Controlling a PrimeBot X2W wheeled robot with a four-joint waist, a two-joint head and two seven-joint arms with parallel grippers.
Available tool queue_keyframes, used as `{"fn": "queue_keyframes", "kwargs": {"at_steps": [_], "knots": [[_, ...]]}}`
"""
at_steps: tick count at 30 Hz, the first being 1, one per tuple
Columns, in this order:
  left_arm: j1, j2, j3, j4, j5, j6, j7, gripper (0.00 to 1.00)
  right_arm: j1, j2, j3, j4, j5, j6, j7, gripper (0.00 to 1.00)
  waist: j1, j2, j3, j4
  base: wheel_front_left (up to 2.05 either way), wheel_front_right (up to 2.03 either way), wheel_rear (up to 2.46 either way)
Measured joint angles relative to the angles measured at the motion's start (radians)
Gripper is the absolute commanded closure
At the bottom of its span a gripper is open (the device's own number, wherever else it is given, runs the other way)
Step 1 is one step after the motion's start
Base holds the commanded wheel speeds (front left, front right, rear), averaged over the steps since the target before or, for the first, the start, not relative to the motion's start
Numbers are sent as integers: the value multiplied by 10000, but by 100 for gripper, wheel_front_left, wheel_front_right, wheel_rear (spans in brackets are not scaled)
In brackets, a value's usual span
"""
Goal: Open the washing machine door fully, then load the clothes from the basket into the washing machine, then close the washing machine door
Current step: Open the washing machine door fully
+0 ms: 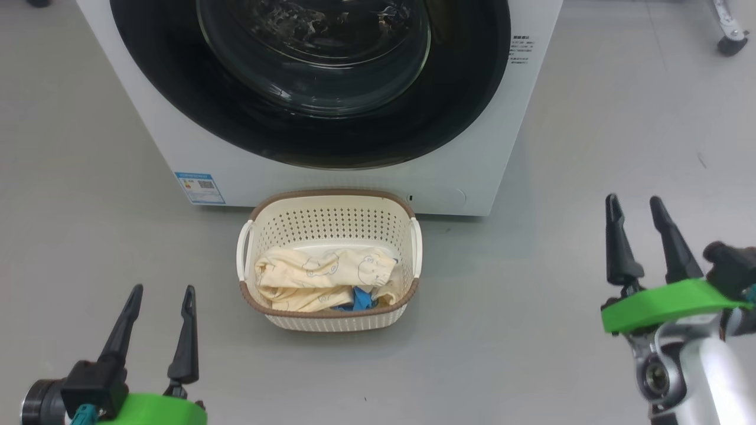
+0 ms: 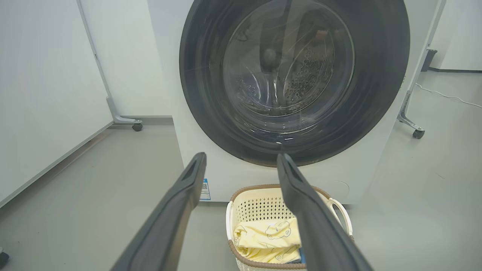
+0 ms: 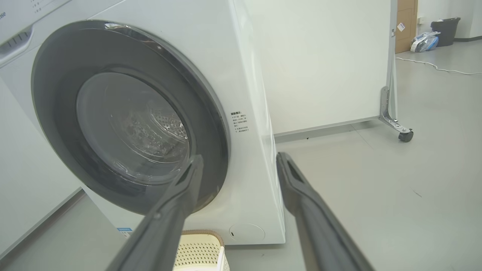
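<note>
1. Washing machine door (image 1: 319, 71), round with a glossy black rim and clear glass bowl, sits shut on the big white front-loading washer (image 1: 354, 183), ahead of both arms.
2. Right gripper (image 1: 633, 200), fingers spread and empty, looks nearer, off the door's right edge.
3. Left gripper (image 1: 163, 289), also spread and empty, hangs farther back, left of the cream perforated basket (image 1: 331, 193) holding pale yellow clothes (image 1: 319, 277).

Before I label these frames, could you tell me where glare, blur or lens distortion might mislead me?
Head view: sharp and evenly lit, with reflections on the glass of the washing machine door. Left wrist view: the door looks smeared and the left end effector is soft up close. Right wrist view: the washing machine appears to lean, its door rim washed out grey.
</note>
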Motion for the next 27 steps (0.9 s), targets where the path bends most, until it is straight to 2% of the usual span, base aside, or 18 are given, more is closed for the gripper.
{"fn": "queue_keyframes", "kwargs": {"at_steps": [10,15,16,17,18,19,24,27], "knots": [[-273,-159,-96,100,102,-86,0,0,-2546,-96,-660,-63,1624,0,113,0,0,0,257,150,0,0,0],[-399,-234,-176,201,105,-174,0,0,-4018,-109,-1599,309,3335,0,512,0,0,0,331,323,0,0,0],[-414,-240,-201,240,157,-178,0,0,-4560,-109,-2123,690,4057,0,683,5,0,0,371,392,0,0,0],[-431,-247,-226,253,188,-184,0,0,-4828,-109,-2431,951,4479,0,779,50,0,0,389,433,0,0,0],[-454,-255,-251,278,188,-188,0,0,-5083,-109,-2721,1239,4765,0,874,69,0,0,401,478,0,0,0],[-480,-265,-268,293,188,-207,0,0,-5312,-109,-3030,1524,5070,0,986,100,0,0,416,519,0,0,0],[-696,-324,-305,293,301,-272,0,0,-6558,-111,-4174,3390,6646,0,1778,100,0,0,599,709,0,0,0],[-808,-330,-311,186,491,-274,-2,0,-7226,-109,-4619,4541,7078,0,2290,100,0,0,752,813,0,0,0]]}}
